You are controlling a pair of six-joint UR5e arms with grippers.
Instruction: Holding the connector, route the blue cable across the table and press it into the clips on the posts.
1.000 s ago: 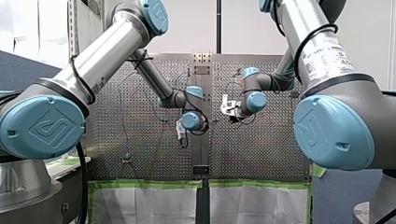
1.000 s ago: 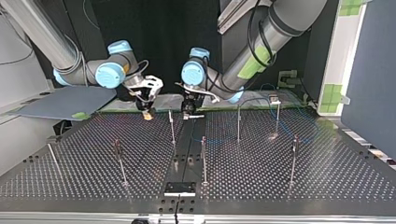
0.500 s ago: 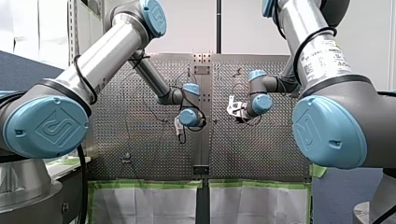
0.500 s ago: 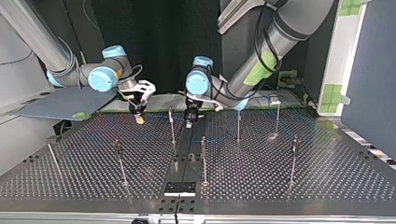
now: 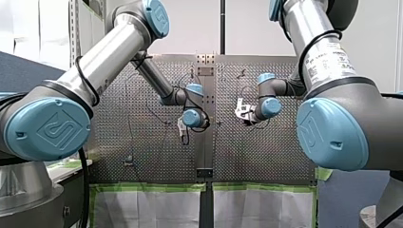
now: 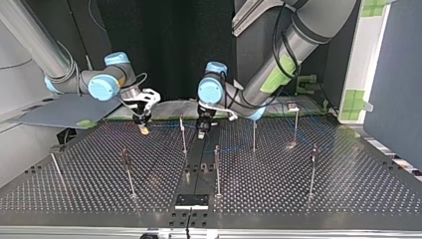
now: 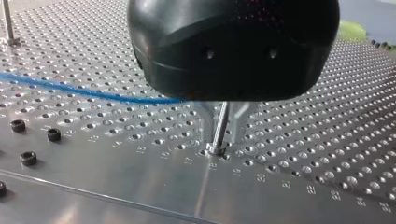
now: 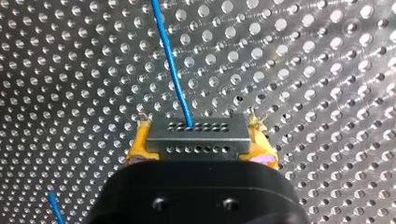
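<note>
My right claw (image 8: 200, 136) is clamped by its yellow pads (image 8: 138, 143) on the grey metal connector with 2 rows of holes (image 8: 196, 145). The thin blue cable (image 8: 170, 60) leaves it ahead toward 11 o'clock, free to be steered. My left claw (image 7: 223, 120) stands with its fingers apart, low over the perforated metal worktop (image 7: 303, 154). A slim steel post (image 7: 218, 135) shows in the gap, and the cable reaches this claw from 9 o'clock, probably for guiding into a clip. In the top view my right claw sits at 9 o'clock of my left; that spacing probably tensions the run.

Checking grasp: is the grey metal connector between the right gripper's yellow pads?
Yes, the right gripper's yellow pads grip both ends of the grey metal connector.
</note>
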